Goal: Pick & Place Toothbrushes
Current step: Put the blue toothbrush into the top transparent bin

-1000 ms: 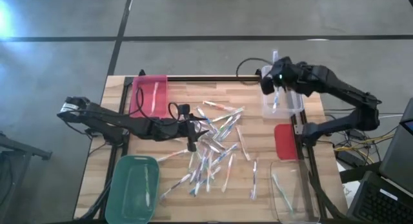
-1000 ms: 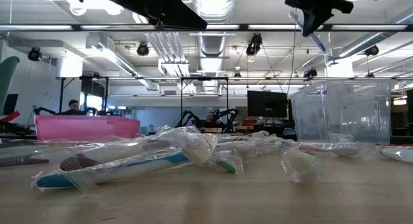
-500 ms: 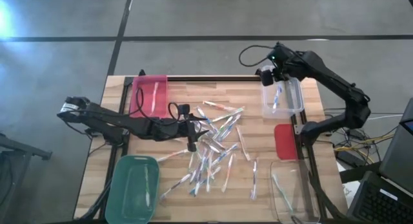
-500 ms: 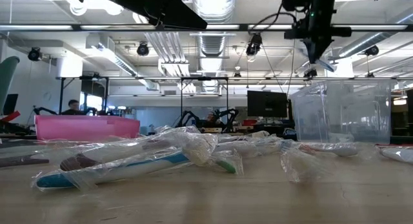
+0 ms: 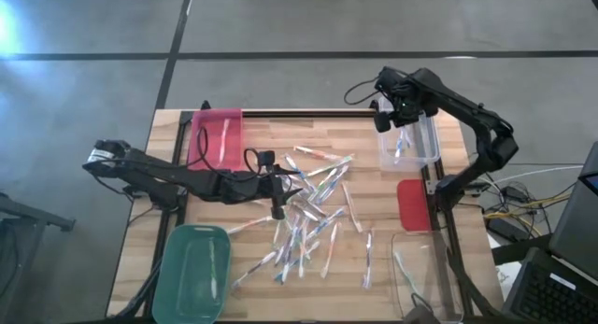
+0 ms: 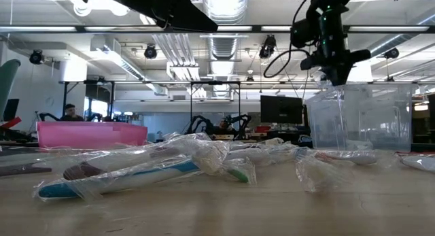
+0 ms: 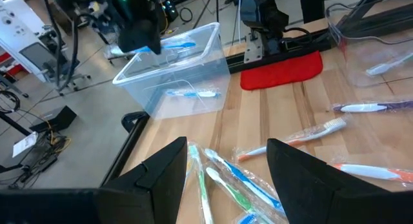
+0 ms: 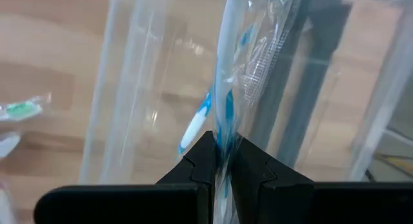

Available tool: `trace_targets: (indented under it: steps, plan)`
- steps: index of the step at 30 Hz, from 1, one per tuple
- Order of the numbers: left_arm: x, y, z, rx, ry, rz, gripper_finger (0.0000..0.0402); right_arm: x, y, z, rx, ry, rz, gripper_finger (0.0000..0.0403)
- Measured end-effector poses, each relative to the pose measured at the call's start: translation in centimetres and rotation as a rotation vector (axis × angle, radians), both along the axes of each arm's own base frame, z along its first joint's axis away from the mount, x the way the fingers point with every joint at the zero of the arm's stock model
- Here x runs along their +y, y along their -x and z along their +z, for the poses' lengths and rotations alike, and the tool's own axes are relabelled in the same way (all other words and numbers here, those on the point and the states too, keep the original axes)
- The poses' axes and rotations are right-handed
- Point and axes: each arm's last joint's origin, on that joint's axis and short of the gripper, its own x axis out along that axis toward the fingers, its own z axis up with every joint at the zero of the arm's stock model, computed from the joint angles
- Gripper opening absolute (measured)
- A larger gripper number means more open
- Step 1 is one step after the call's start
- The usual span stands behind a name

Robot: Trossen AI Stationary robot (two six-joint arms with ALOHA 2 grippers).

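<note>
Many wrapped toothbrushes (image 5: 313, 217) lie in a loose pile on the middle of the wooden table; they also show in the low view (image 6: 143, 169). My left gripper (image 5: 277, 210) hangs open and empty over the pile's left side, and it also shows in its own wrist view (image 7: 227, 150). My right gripper (image 5: 388, 119) is shut on a blue-and-white wrapped toothbrush (image 8: 222, 121) just above the clear bin (image 5: 411, 145) at the far right. One blue toothbrush (image 7: 190, 93) lies on that bin's floor. My right gripper pinches the wrapped toothbrush's blue-marked handle (image 8: 223, 141) between its two fingers. The fingers point down from above. The brush is lifted clear and sticks out from the fingers over the bin's open top (image 7: 175, 46).
A pink bin (image 5: 215, 137) holding one brush stands at the far left. A green bin (image 5: 192, 273) is at the near left and a second clear bin (image 5: 425, 277) at the near right. A red pad (image 5: 411, 204) lies by the right rail.
My right gripper has gone down toward the far-right clear bin with the blue toothbrush and turned as its arm swung round toward the far edge. It stays shut on the brush. My left arm has kept still.
</note>
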Motion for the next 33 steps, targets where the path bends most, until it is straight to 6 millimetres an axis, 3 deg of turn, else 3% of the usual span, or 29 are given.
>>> trace_targets:
  steps: [12, 25, 33]
  plan:
    - [0.0, 0.0, -0.1, 0.003, 0.006, 0.002, 0.0218, -0.5, 1.9, -3.2, 0.027, -0.055, -0.069, 0.0022]
    - [0.0, 0.0, -0.1, 0.002, 0.009, 0.003, 0.0218, -0.9, 2.4, -7.6, -0.080, -0.066, -0.093, 0.0022]
    - [0.0, 0.0, -0.1, 0.002, 0.009, 0.003, 0.0218, -1.0, 2.8, -8.2, -0.103, -0.070, -0.099, 0.0022]
